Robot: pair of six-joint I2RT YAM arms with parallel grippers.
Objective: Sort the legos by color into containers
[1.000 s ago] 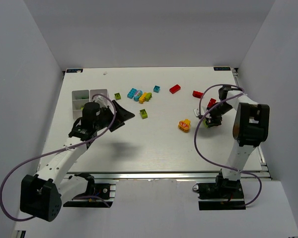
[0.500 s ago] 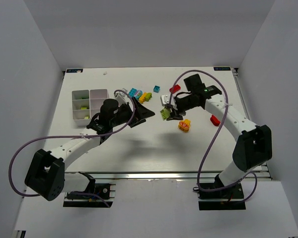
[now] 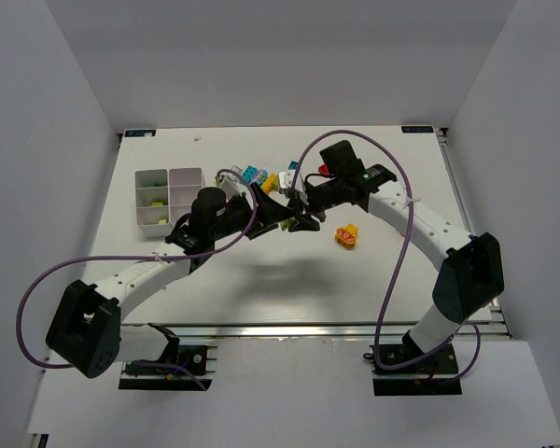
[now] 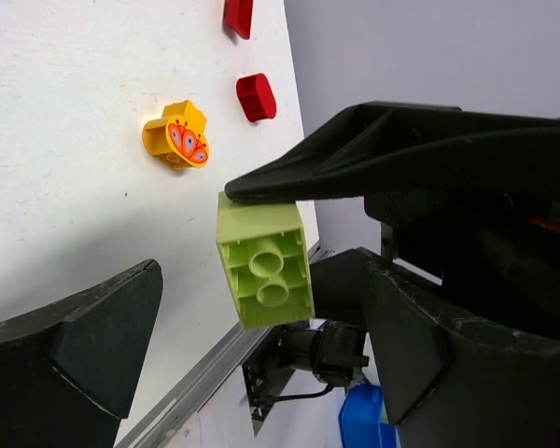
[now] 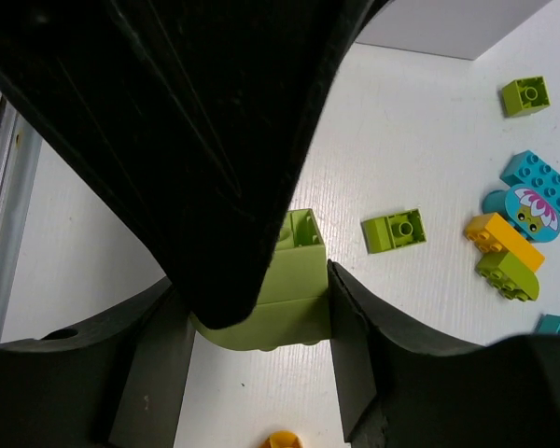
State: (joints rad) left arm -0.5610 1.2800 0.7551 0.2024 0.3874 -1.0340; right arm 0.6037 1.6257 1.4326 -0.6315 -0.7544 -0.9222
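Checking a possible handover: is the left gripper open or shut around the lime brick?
Open. In the left wrist view the left gripper's fingers stand wide apart on either side of the lime brick, which the right gripper clamps.

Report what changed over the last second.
The right hand swung left from the right side to the centre, shut on a lime brick. The left hand moved right from the tray to meet it, open. Tray and loose bricks stayed put.
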